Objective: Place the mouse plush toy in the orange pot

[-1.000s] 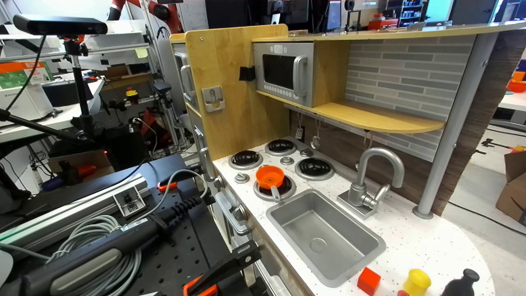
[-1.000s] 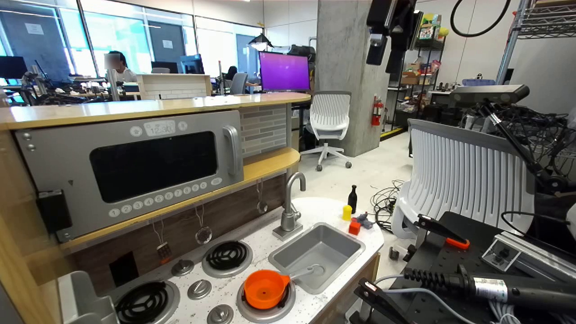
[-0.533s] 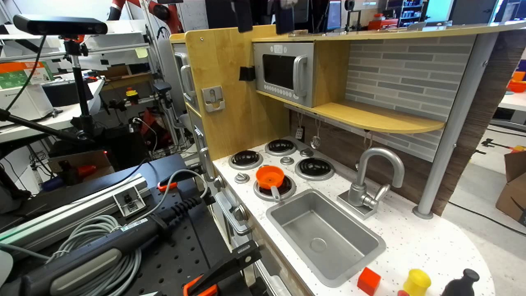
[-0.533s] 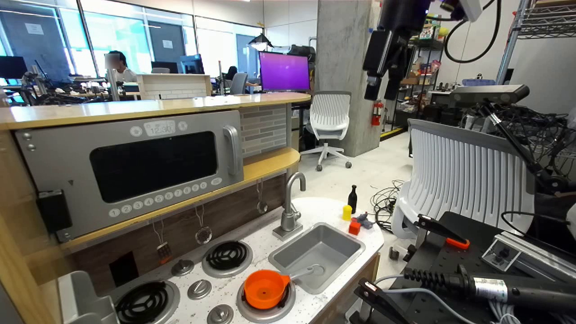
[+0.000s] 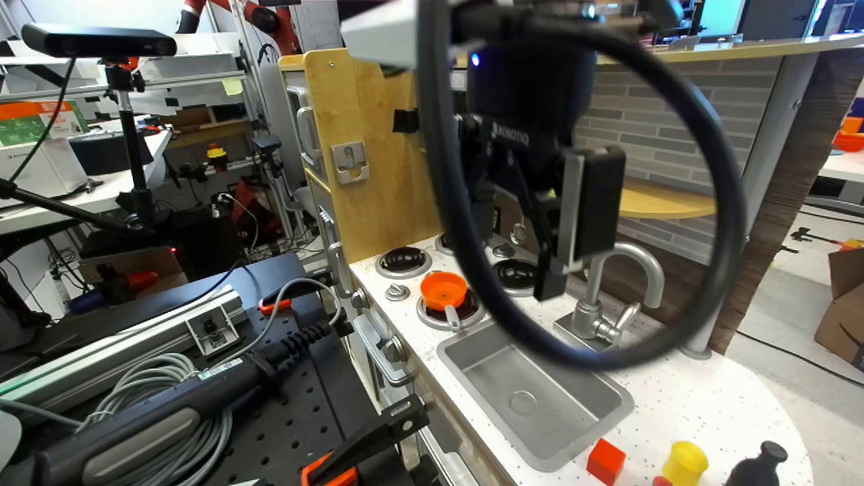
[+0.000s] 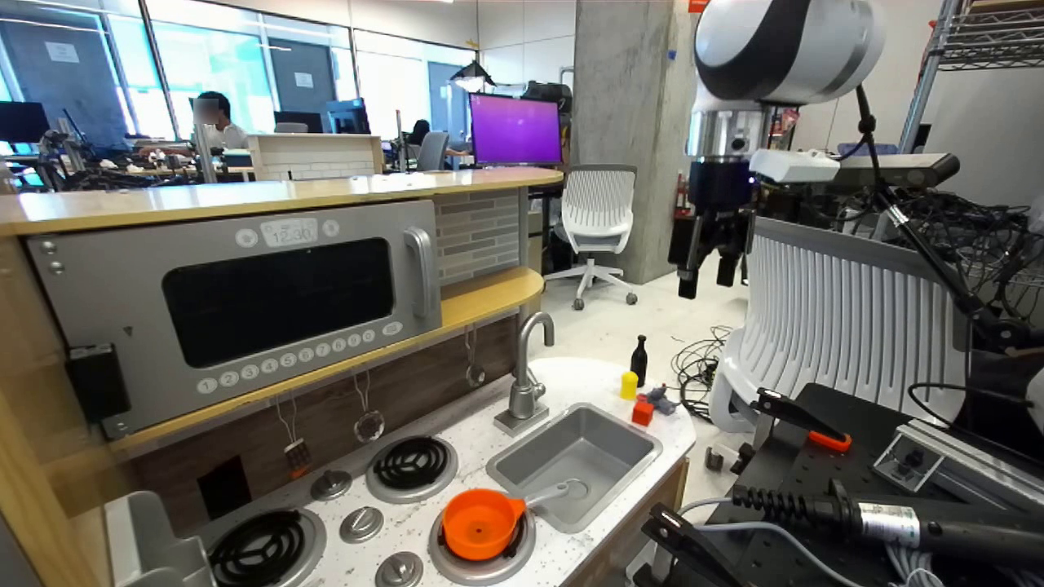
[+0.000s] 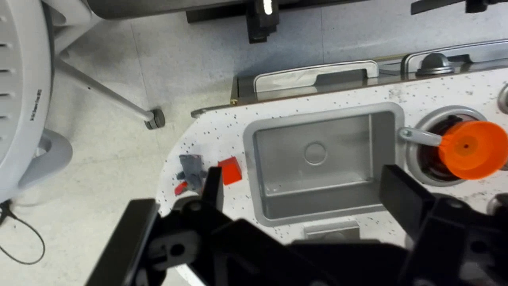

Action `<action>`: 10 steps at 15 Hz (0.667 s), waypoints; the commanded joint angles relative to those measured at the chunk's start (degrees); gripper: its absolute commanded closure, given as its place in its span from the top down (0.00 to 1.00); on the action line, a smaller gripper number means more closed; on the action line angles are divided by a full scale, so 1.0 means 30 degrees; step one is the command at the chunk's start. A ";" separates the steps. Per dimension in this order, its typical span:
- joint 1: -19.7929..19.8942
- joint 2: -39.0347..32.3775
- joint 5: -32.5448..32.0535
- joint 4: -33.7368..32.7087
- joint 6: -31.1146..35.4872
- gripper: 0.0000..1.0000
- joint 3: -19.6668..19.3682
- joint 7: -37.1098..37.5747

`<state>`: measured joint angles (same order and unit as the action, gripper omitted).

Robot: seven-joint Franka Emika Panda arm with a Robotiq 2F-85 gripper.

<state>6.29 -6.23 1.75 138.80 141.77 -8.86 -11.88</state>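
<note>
Hanging lower now, jaws wide apart; mouse plush (image 7: 193, 170) seemingly unmoved.

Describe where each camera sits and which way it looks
An exterior view: raised near the counter's rounded end, facing over the sink to the stove burners; jaws and cable loop in front.
An exterior view: raised near those burners, facing past the sink toward a concrete pillar; white arm link and jaws upper right.
Wrist view: overhead, facing down on the sink; mouse plush toy at left, open jaws at the bottom.
Both exterior views share the black bottle; all three show the orange pot.
</note>
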 commanded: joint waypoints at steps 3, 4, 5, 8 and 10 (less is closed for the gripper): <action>0.1665 -0.5650 0.0507 -0.4159 -0.0074 1.00 0.0027 -0.0010; 0.1911 -0.6425 0.0497 -0.4856 -0.0213 1.00 0.0089 -0.0006; 0.2022 -0.7187 0.0187 -0.5594 -0.0377 1.00 0.0027 0.0185; 0.2430 -0.9284 0.0021 -0.7831 -0.0782 1.00 0.0176 0.0178; 0.2432 -1.0594 -0.0318 -0.9273 -0.1321 1.00 0.0086 0.0349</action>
<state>12.67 -31.74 2.26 118.90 141.23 -9.05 -11.84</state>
